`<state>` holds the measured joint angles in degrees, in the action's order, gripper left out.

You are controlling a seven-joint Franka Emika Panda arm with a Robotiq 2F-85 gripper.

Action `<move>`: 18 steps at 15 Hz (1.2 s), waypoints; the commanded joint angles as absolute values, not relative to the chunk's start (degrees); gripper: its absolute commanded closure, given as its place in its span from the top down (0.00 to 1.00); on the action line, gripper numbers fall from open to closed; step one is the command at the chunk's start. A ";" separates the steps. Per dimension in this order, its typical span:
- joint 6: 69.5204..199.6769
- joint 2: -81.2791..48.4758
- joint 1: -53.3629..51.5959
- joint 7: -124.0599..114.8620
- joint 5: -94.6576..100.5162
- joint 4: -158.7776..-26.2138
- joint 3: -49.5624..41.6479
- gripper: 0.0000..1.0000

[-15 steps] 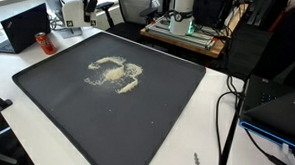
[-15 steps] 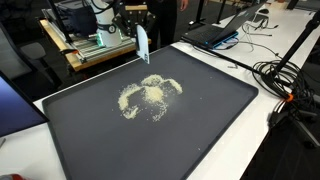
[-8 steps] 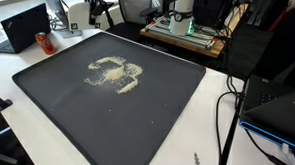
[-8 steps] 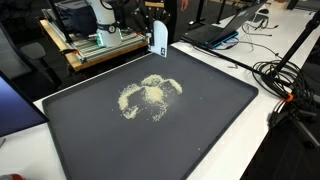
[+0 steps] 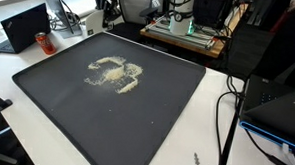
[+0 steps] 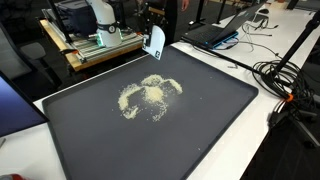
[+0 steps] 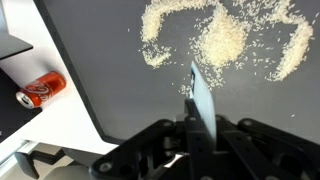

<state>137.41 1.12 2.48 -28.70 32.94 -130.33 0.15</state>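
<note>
My gripper (image 7: 200,125) is shut on a thin, pale blue-white flat scraper card (image 7: 203,98). It holds the card above the far edge of a large dark tray (image 6: 200,120). A scattered pile of pale grains (image 6: 150,95) lies on the tray's middle, apart from the card. In both exterior views the gripper (image 6: 152,30) (image 5: 101,10) hangs near the tray's back rim with the card (image 6: 154,42) (image 5: 93,25) pointing down and slightly tilted. The grains also show in the wrist view (image 7: 225,40) and in an exterior view (image 5: 115,73).
A red drink can (image 7: 40,90) (image 5: 45,41) lies on the white table beside the tray, next to a black laptop (image 5: 20,27). Cables (image 6: 285,85) and a tripod stand by one side. A desk with equipment (image 6: 95,40) stands behind the tray.
The gripper with the card has moved sideways along the tray's back edge, away from the can and laptop, and the card has tilted a little. The grains have not moved.
</note>
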 commanded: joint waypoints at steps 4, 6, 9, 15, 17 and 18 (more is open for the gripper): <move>128.77 0.45 -0.34 -31.57 36.47 -129.28 2.18 0.01; 129.33 0.44 -1.31 -35.00 38.91 -129.69 3.02 0.01; 129.13 -0.14 -3.12 -41.61 43.01 -129.59 4.59 0.01; 123.94 -2.86 -7.45 -57.63 52.99 -127.83 7.88 0.01; 121.02 -4.28 -8.98 -61.85 55.18 -126.93 8.83 0.01; 119.65 -5.17 -9.82 -64.27 56.89 -126.29 9.27 0.01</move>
<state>123.96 -2.37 -7.79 -57.72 52.31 -128.88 8.20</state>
